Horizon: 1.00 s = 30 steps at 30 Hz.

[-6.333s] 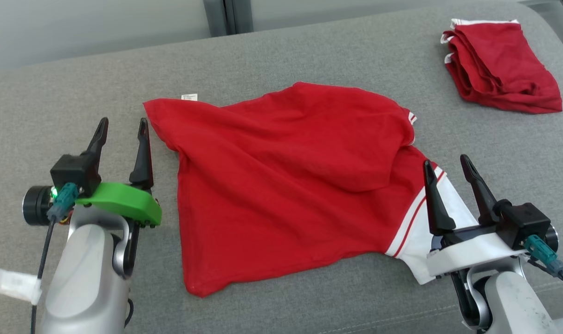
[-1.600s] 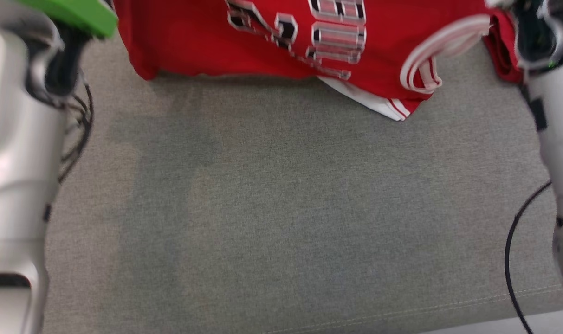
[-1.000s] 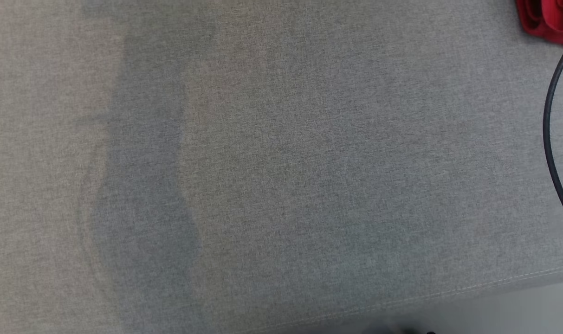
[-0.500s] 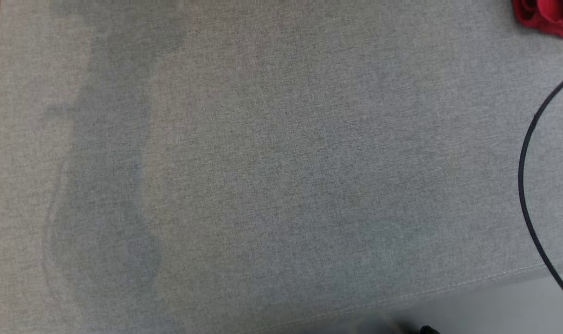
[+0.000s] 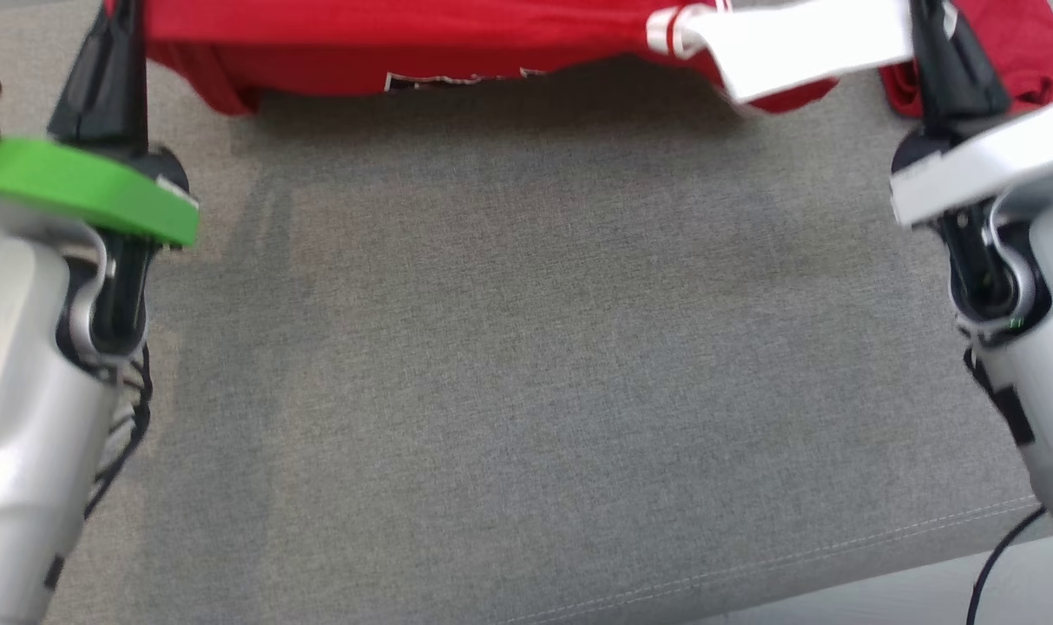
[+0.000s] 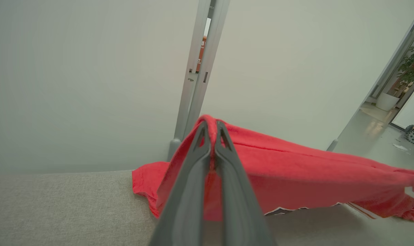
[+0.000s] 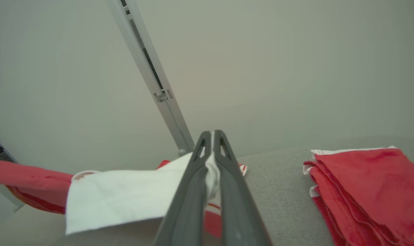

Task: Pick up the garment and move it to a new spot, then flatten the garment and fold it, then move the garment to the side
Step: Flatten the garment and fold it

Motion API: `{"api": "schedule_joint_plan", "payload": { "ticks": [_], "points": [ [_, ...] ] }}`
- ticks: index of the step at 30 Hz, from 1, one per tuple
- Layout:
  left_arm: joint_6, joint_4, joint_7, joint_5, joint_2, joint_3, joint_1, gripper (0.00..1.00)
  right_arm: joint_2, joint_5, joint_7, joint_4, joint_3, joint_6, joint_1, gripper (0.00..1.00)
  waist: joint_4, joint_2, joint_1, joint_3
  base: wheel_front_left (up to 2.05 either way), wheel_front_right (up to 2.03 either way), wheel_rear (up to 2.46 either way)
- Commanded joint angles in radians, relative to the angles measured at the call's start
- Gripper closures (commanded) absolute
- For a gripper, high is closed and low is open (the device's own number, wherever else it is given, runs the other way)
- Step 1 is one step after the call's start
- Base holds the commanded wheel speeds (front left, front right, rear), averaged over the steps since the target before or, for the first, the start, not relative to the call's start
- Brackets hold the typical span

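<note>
Pinching one end of the red garment (image 6: 295, 177), the left gripper (image 6: 211, 128) holds it raised above the grey cushion (image 5: 526, 347), jaws pressed together on the cloth. The garment stretches across the cushion's far side, sagging toward it. The right gripper (image 7: 212, 136) is clamped on the garment's white panel (image 7: 125, 194). A folded red pile (image 7: 363, 184) lies on the cushion's right end.

Premises: office-type interior, used as a test area.
Pale partition walls (image 6: 90, 68) meet at a metal post (image 6: 198, 68); a polished floor (image 6: 370, 133) runs past a potted plant (image 6: 413, 63); a grey upholstered bench (image 5: 526, 365) stands in front.
</note>
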Motion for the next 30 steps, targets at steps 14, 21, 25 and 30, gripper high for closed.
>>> {"api": "schedule_joint_plan", "payload": {
  "ticks": [14, 21, 25, 30],
  "points": [
    [0.067, -0.201, -0.006, 0.122, -0.115, 0.128, 0.633, 1.00, 0.149, -0.085, 0.163, -0.285, -0.285, 0.000, 0.677, 1.00, 0.026, -0.0001, 0.0000, -0.141, 0.00, 0.00, 0.00],
    [0.061, -0.191, -0.006, 0.160, -0.161, 0.164, 0.768, 1.00, 0.237, -0.147, 0.230, -0.376, -0.361, 0.000, 0.874, 1.00, 0.032, -0.0001, 0.0000, -0.173, 0.00, 0.00, 0.00],
    [0.060, -0.199, -0.006, 0.172, -0.187, 0.194, 0.828, 1.00, 0.270, -0.180, 0.259, -0.416, -0.372, 0.000, 0.943, 1.00, 0.036, -0.0001, 0.0000, -0.183, 0.00, 0.00, 0.00],
    [0.043, -0.185, -0.005, 0.207, -0.210, 0.206, 0.876, 1.00, 0.297, -0.210, 0.273, -0.440, -0.382, 0.000, 1.004, 1.00, 0.047, -0.0001, 0.0000, -0.190, 0.00, 0.00, 0.00]
  ]
}}
